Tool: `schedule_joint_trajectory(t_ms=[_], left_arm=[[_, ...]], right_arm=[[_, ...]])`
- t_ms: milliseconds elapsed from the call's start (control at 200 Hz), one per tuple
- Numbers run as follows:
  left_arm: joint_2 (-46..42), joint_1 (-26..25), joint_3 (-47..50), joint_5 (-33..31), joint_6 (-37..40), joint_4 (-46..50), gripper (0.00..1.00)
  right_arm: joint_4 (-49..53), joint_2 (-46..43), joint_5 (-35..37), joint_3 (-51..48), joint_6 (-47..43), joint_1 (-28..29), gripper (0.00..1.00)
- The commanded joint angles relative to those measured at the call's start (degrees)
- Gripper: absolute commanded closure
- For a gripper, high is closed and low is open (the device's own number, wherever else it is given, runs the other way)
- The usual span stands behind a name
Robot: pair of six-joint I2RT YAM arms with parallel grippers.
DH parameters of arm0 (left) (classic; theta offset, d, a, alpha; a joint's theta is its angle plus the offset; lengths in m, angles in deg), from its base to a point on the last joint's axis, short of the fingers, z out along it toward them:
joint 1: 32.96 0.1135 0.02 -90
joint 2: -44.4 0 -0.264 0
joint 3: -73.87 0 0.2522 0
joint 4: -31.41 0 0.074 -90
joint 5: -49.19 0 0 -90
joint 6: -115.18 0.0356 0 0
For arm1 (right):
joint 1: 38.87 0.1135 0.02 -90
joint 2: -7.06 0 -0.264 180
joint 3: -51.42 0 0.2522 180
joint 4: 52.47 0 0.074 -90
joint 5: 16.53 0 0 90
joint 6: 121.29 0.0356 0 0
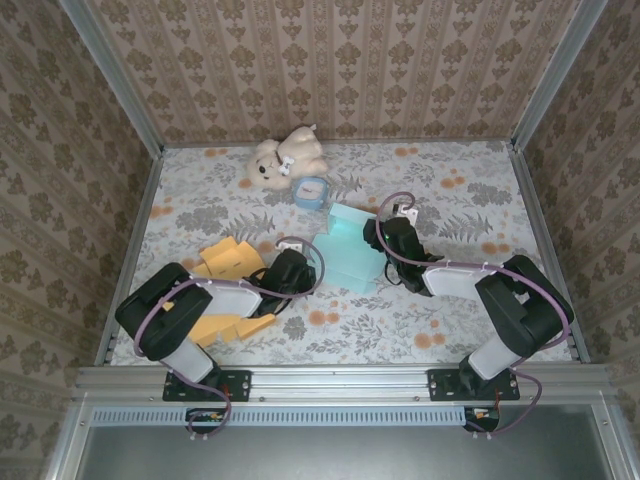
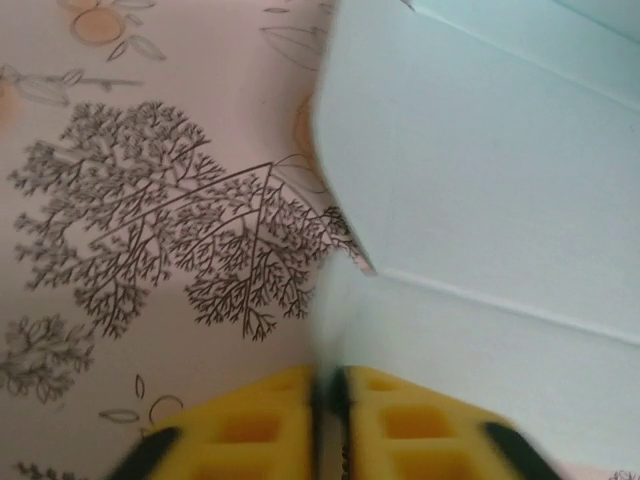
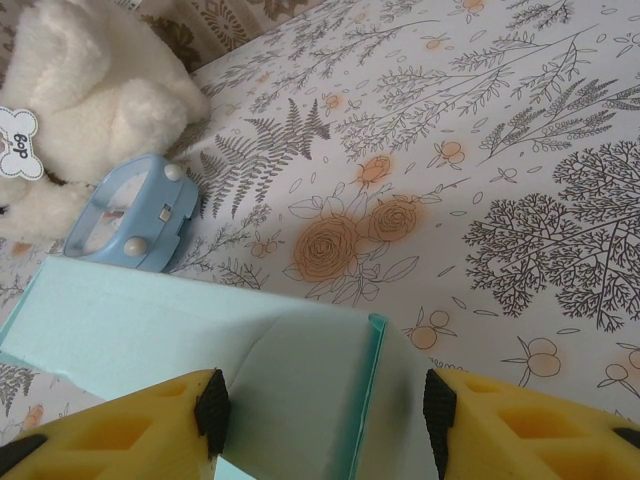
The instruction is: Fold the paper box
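The left gripper (image 2: pixel 327 405) is pressed together, its yellow fingers (image 2: pixel 262 432) meeting on the thin near-left edge of the box (image 1: pixel 352 250), which runs straight into the seam between them. The left arm lies low and folded: from its base it goes out to the left, then bends back toward the middle of the table (image 1: pixel 450 330), and the wrist points at the box's left side.

The right gripper (image 3: pixel 325 415) is spread. One finger sits on each side of an upright teal panel of the box, with a gap showing on both sides. The right arm rises from its base to a high elbow near the right rail, then reaches left and down to the box's right side.

The box is a pale teal sheet, partly raised, lying flat-bottomed at the table's centre between the two grippers.

Yellow sheets (image 1: pixel 232 262) lie just left of the left wrist and under that arm. Behind the box, close to its far edge, is a blue item (image 1: pixel 312 191), with a bear (image 1: pixel 285 160) touching it and near the back wall (image 1: pixel 330 60). The right half of the table and the strip in front of the box are bare floral cloth.
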Motion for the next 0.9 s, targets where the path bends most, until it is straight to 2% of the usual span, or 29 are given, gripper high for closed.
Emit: schedule_joint_trajectory(t_ms=[0,305,540,630,760,895], left_arm=[[-1.2,-0.4,-2.4,-1.1,2.0,0.3,1.0],[-12.1,-3.5,-7.3,-12.7,14.2,19.9,1.0],[-12.3,-6.0,-14.3,-21.2,19.3,32.0,1.0],[-12.1,-7.3,-18.5,-24.8,20.9,37.2,1.0],[-12.3,-11.4,-26.4,-33.5,25.1,46.9,1.0],[-12.9,-15.9,-35.3,-37.8,31.9,56.4,1.0]], right_arm=[[8.7,1.9,-0.6,-2.7,-0.4,-0.7,0.43],[14.4,-8.1,-4.3,-1.7,-2.6,-3.4,0.39],[23.2,-21.4,-6.1,0.7,-4.2,-4.3,0.37],[28.4,-25.6,-6.2,2.4,-5.4,-4.2,0.36],[34.1,-32.5,-6.4,3.5,-6.2,-4.3,0.36],[42.0,-39.2,-5.3,6.0,-8.4,-4.7,0.36]])
